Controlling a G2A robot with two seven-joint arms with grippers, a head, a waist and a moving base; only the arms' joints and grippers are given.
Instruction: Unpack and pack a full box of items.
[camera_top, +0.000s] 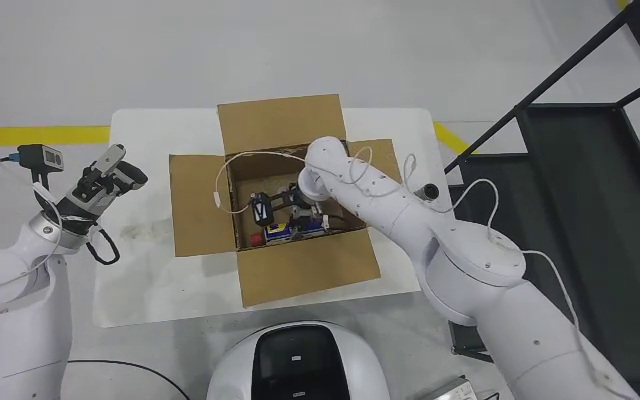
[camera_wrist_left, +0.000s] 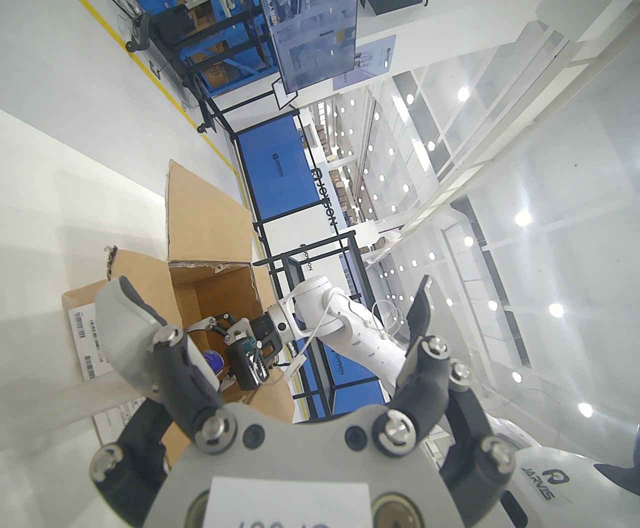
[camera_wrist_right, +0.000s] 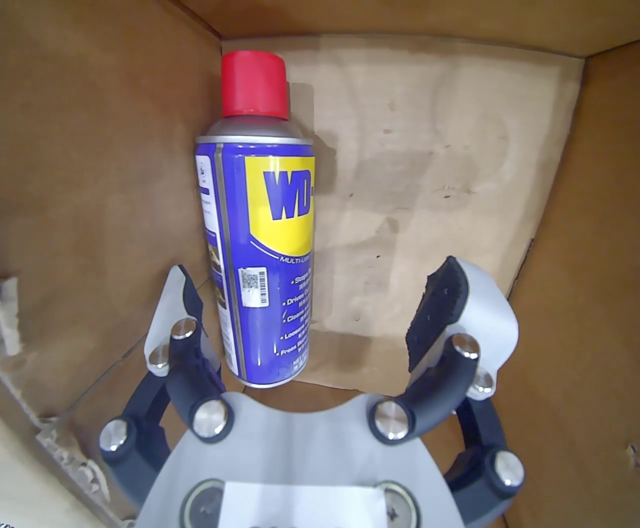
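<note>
An open cardboard box (camera_top: 200, 215) stands mid-table with its flaps spread flat. Inside it lies a blue and yellow spray can (camera_wrist_right: 260, 250) with a red cap (camera_wrist_right: 255, 85), along one wall of the box (camera_wrist_right: 100, 175). From above, the can (camera_top: 292, 232) is near the box's front wall. My right gripper (camera_wrist_right: 312, 270) is down in the box and open; the can's lower end lies between its fingers, close to one finger (camera_wrist_right: 180, 300). My left gripper (camera_top: 105, 180) hangs open and empty over the table's left end, apart from the box (camera_wrist_left: 210, 235).
The white table (camera_top: 140, 260) has bare room to the left of the box. A black metal frame (camera_top: 560, 130) stands off the table's right side. A white cable (camera_top: 250, 160) loops from the right arm over the box.
</note>
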